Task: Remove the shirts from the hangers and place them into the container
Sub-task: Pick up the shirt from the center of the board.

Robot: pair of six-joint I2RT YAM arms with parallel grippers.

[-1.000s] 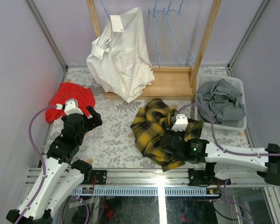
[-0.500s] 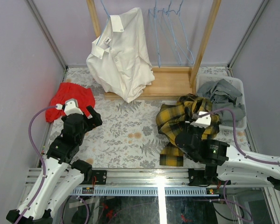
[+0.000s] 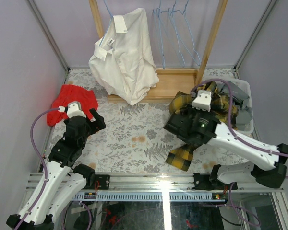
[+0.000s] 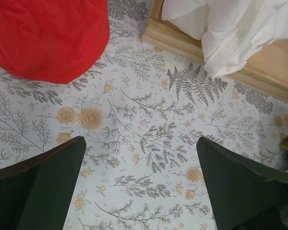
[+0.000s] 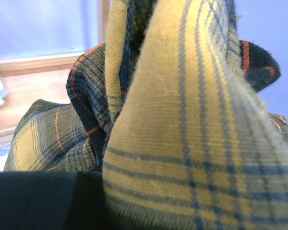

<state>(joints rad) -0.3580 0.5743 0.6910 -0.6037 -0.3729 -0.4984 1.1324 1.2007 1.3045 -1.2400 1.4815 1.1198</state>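
The right gripper (image 3: 205,97) pinches the plaid shirt (image 3: 181,155), which bunches over it against the container's (image 3: 246,86) 9 o'clock rim and trails toward 7 o'clock onto the table (image 3: 134,139); half a second ago the bundle sat lower, nearer 6 o'clock. The right wrist view gives mostly close plaid folds, the grip itself seemingly buried, while the left wrist view shows the left gripper (image 4: 139,184) spread wide, red cloth (image 4: 48,38) at 11 o'clock.

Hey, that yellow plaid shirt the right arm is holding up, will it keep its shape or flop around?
Likely floppy: the plaid shirt hangs in loose folds, its tail drooping toward the table. Probably light, since it bunches up freely. A trailing end may catch on the basket rim.
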